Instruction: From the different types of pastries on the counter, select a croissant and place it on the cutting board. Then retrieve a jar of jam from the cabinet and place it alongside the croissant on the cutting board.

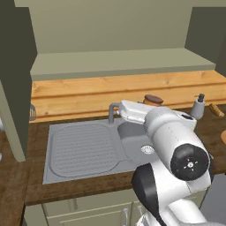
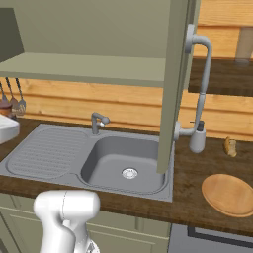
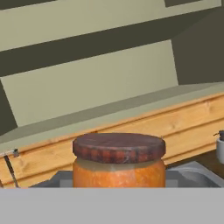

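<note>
The tool grips the jar (image 3: 118,159). Carry it upright, slowly, and set it on the board (image 2: 229,193).

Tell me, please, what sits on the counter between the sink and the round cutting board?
In the right base view, bare dark counter separates the sink from the cutting board; the soap bottle stands further back.
</note>
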